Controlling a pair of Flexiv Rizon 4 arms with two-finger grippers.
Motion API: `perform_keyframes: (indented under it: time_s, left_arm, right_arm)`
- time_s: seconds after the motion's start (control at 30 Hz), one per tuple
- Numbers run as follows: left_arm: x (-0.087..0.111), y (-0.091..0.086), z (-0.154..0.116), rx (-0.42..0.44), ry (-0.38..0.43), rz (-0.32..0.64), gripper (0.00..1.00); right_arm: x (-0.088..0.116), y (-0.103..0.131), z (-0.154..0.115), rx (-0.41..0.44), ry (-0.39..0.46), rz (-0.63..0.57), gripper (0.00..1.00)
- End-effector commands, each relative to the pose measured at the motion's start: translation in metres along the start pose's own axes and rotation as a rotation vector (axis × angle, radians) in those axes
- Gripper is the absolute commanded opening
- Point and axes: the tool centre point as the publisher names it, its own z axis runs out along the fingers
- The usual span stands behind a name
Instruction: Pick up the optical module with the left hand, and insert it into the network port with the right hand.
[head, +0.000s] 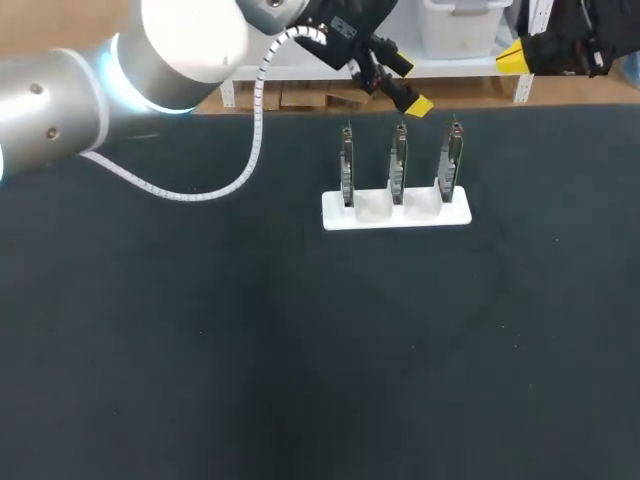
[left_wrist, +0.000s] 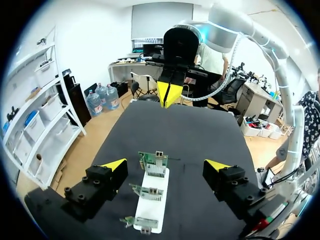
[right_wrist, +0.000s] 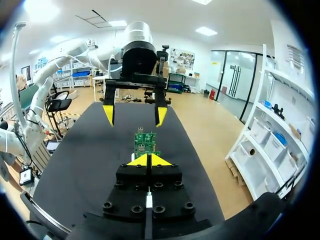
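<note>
A white holder (head: 395, 212) stands at the far middle of the black table with three upright green circuit boards (head: 399, 160) slotted in it. My left gripper (head: 414, 88) hangs open just behind and above the boards. In the left wrist view its fingers (left_wrist: 165, 165) straddle the holder (left_wrist: 152, 200), well clear of the boards (left_wrist: 156, 162) and touching nothing. My right gripper (head: 515, 57) is shut and empty, up at the far right, off to the side of the holder. From the right wrist view the boards (right_wrist: 145, 142) lie ahead of its closed tips (right_wrist: 149, 160). No separate optical module can be made out.
The black table top (head: 300, 350) stretches wide in front of and to both sides of the holder. My left arm's thick links and white cable (head: 200, 190) cross the far left part of the table.
</note>
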Motion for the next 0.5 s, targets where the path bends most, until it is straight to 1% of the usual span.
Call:
perform_keyframes:
  time_s: [0.03, 0.37, 0.4, 0.43, 0.47, 0.5]
  left_arm:
    - [0.007, -0.023, -0.019, -0.137, -0.003, -0.003, 1.0]
    - [0.008, -0.033, -0.039, -0.211, 0.02, -0.009, 1.0]
    - [0.007, -0.034, -0.04, -0.219, 0.028, 0.006, 1.0]
    - [0.007, -0.035, -0.04, -0.224, 0.028, -0.004, 1.0]
    - [0.007, -0.035, -0.04, -0.224, 0.028, -0.004, 1.0]
    - [0.007, -0.035, -0.04, -0.224, 0.028, -0.004, 1.0]
  right_arm:
    - [-0.001, 0.008, -0.006, 0.015, 0.008, -0.001, 0.0]
    - [0.0, 0.012, -0.013, 0.038, 0.016, 0.001, 0.0]
    - [0.0, 0.013, -0.013, 0.033, 0.013, 0.013, 0.08]
    - [-0.001, 0.013, -0.013, 0.043, 0.02, 0.02, 0.43]
    - [-0.001, 0.013, -0.013, 0.043, 0.02, 0.02, 1.0]
    - [-0.001, 0.013, -0.013, 0.043, 0.02, 0.02, 1.0]
